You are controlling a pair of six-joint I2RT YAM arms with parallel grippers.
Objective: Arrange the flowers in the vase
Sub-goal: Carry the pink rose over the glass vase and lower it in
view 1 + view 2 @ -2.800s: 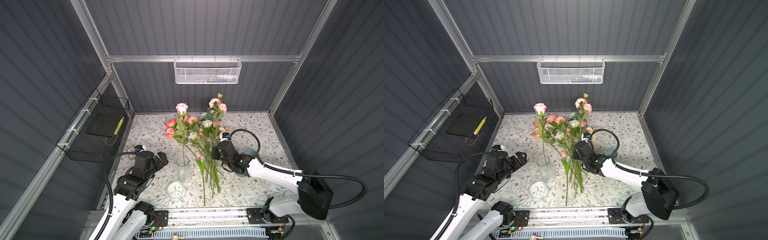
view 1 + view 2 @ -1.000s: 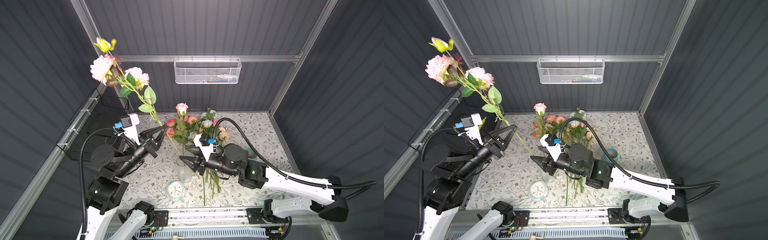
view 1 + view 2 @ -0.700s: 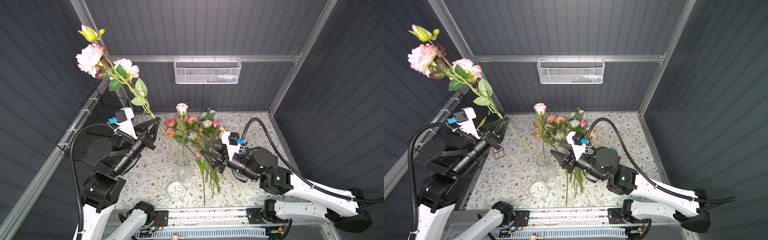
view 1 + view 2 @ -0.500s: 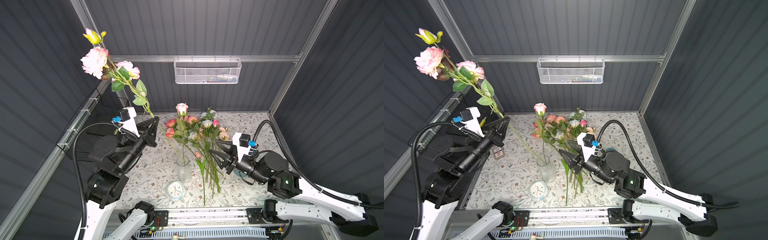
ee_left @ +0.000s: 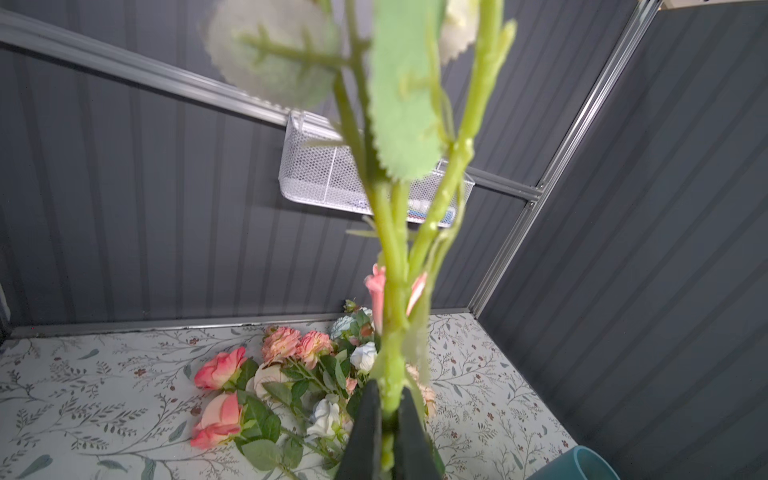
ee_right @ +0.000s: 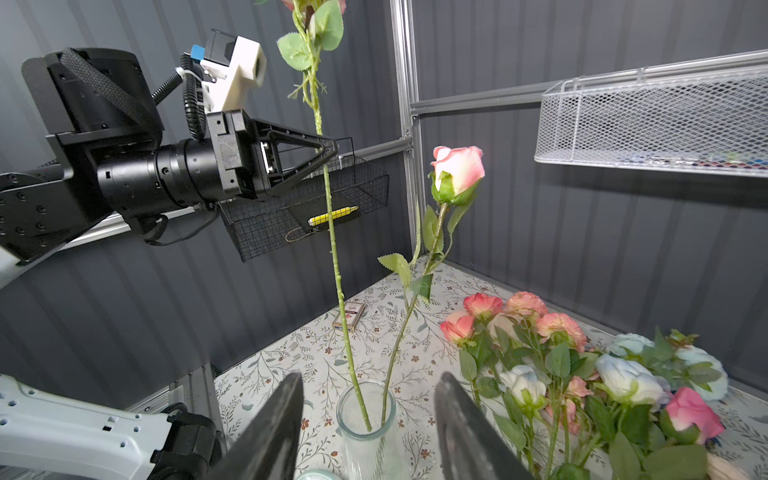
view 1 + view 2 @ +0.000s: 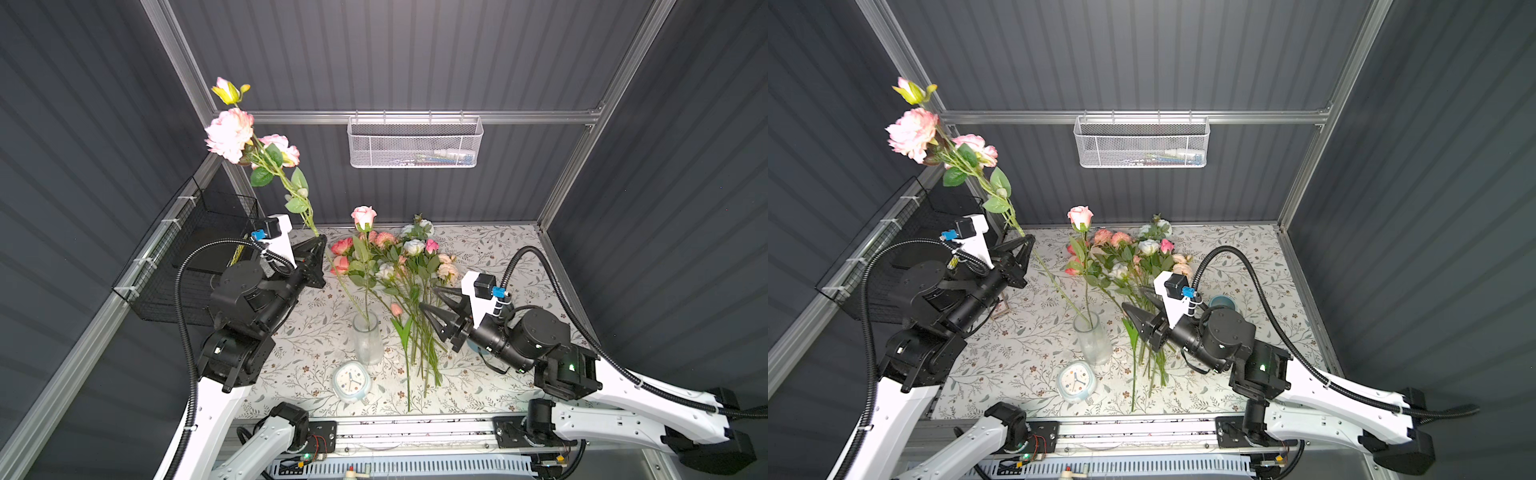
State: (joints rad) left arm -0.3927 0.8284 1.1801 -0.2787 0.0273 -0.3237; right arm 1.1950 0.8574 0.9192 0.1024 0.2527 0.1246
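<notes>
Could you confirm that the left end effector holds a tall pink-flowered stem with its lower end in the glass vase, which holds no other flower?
Not quite: the vase does hold another flower. The right wrist view shows a pink rose standing in it, beside the stem that the left end effector holds with its lower end in the vase.

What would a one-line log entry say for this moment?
left gripper: shut on peony stem | its lower end: inside vase, beside pink rose | right gripper: open, empty, near vase | loose flowers: on table
</notes>
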